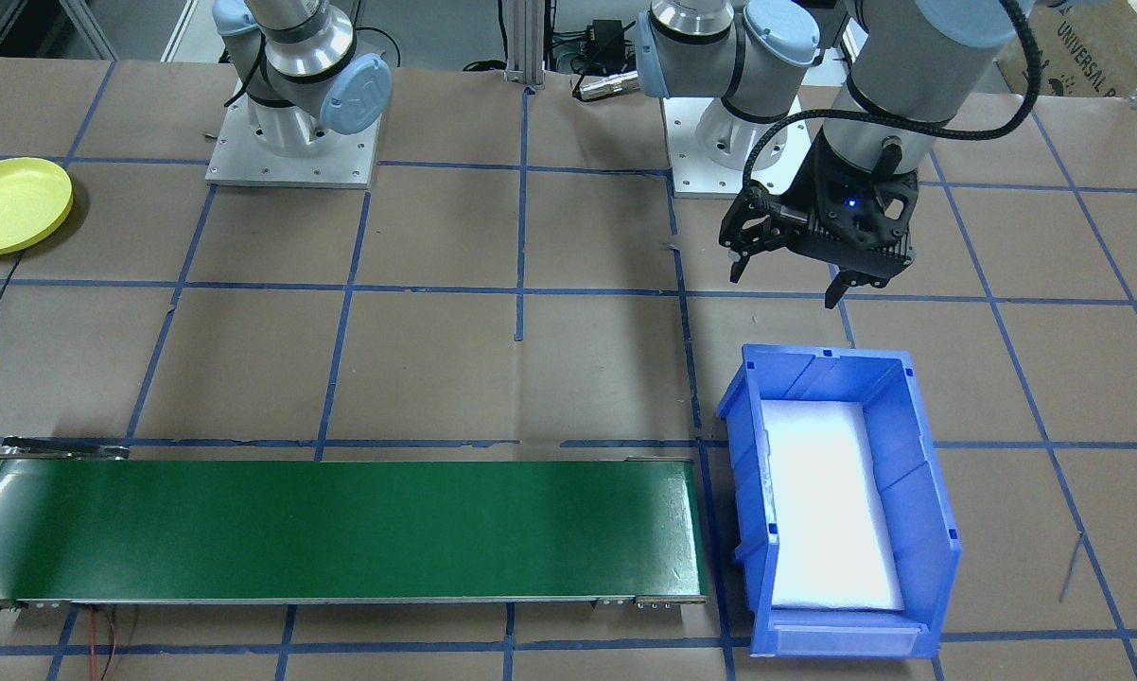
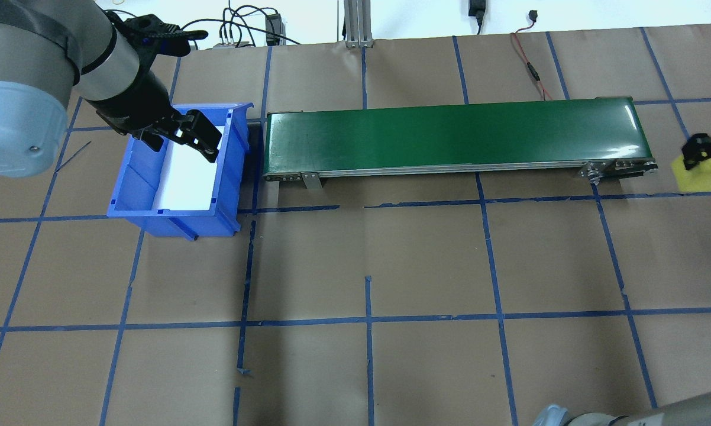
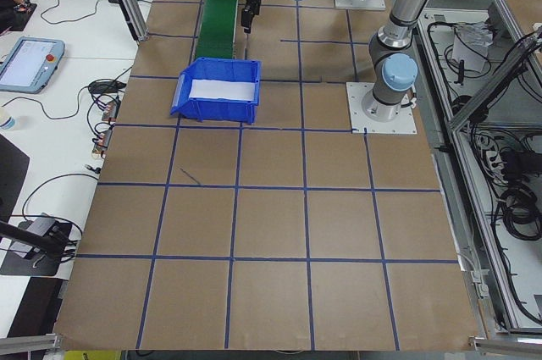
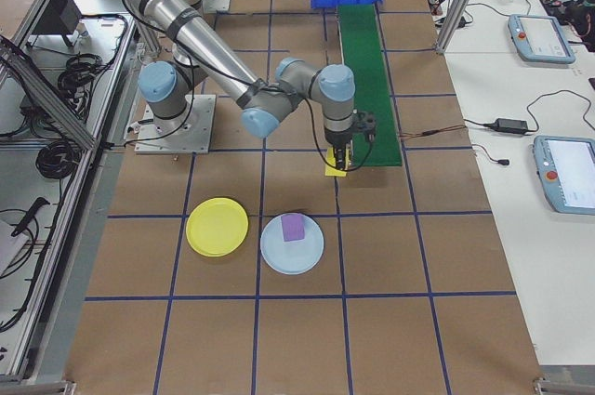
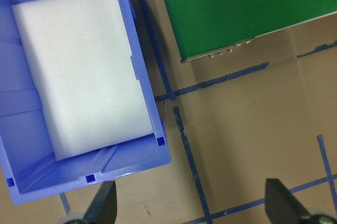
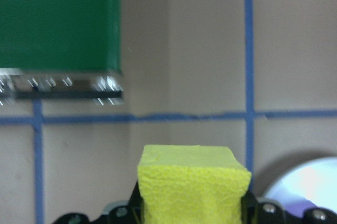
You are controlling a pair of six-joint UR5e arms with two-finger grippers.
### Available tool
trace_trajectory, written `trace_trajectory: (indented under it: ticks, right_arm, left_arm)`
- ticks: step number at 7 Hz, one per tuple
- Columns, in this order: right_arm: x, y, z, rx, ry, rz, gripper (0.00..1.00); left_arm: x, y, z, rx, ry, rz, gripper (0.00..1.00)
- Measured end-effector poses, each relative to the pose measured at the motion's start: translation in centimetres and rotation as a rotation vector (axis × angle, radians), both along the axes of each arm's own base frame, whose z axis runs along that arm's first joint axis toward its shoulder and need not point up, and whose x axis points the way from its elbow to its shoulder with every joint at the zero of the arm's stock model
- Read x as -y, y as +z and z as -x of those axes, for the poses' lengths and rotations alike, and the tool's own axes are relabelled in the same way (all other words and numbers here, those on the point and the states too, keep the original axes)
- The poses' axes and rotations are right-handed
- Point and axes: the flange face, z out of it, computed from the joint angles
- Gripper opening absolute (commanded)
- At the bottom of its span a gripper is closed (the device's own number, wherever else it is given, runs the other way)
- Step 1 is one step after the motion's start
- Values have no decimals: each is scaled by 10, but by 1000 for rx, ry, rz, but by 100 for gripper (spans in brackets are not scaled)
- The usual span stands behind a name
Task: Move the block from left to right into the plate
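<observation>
From the front, I am seeing the left gripper (image 1: 788, 274) hanging over the table just behind the blue bin (image 1: 838, 501), fingers spread wide and holding nothing. The green belt (image 1: 341, 530) is lying beside the bin, and a yellow plate (image 1: 12, 203) is sitting at the far edge.

Overhead, the left gripper (image 2: 181, 139) is showing above the bin (image 2: 178, 171), jaws apart. At the right edge, the right gripper (image 2: 700, 152) is clamping a yellow block (image 2: 703, 174) just past the belt's (image 2: 456, 136) end.

From the right side, I am watching the right gripper (image 4: 340, 161) holding the block (image 4: 333, 169) off the table by the belt's (image 4: 367, 79) near end. A pale blue plate (image 4: 292, 243) with a purple block (image 4: 293, 226) on it is lying nearby, beside the yellow plate (image 4: 218, 227).

The left wrist camera is showing both fingertips (image 5: 102, 205) wide apart, with the bin (image 5: 31, 176) and its white foam (image 5: 84, 76) below.

The right wrist camera is showing the block (image 6: 192, 187) pinched between the jaws, and the blue plate's (image 6: 308, 184) edge at the corner.
</observation>
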Motion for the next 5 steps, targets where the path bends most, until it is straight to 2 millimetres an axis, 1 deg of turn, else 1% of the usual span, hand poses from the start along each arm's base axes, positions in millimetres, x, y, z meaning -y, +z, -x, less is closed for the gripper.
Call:
trace_trajectory:
  ticks: [1, 2, 3, 4, 5]
  right_arm:
    - [-65, 2, 40, -11, -8, -45, 40]
    - [-128, -3, 71, -9, -32, -109, 40]
    - [-175, -9, 95, 0, -57, -162, 40]
    - [-213, -14, 115, 21, -91, -201, 41]
    - [-242, -21, 127, 51, -133, -227, 56]
  left_arm:
    - [0, 0, 0, 0, 0, 0, 100]
    - [0, 0, 0, 0, 0, 0, 100]
    - [0, 0, 0, 1, -1, 0, 100]
    - [0, 0, 1, 0, -1, 0, 100]
    - [0, 0, 1, 0, -1, 0, 100]
